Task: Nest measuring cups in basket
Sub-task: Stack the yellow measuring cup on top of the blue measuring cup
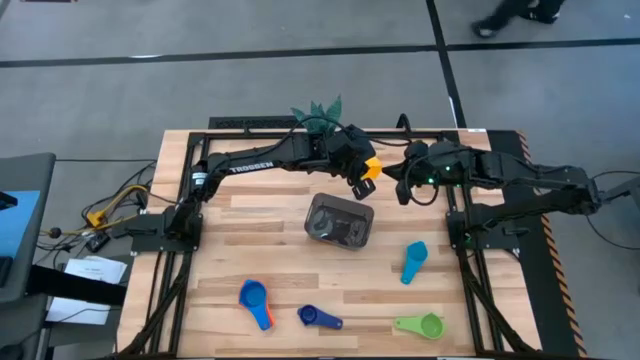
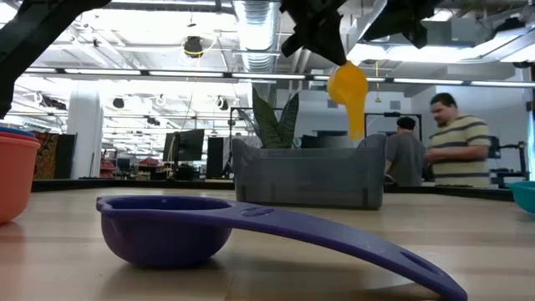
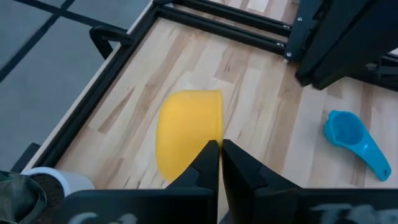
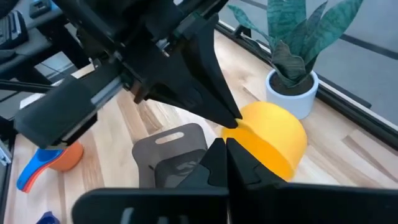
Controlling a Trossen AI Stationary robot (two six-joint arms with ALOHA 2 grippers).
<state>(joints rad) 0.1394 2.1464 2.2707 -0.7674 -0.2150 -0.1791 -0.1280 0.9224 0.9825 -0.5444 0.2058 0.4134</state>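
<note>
Both pincers [image 1: 363,180] [image 1: 400,183] shut on yellow cup [image 1: 372,168], raised above basket [image 1: 340,222].

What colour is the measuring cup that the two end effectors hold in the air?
Yellow measuring cup, best seen in the right wrist view.

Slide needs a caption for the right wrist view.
Both grippers, left and right, pinch the yellow measuring cup above the grey basket.
</note>
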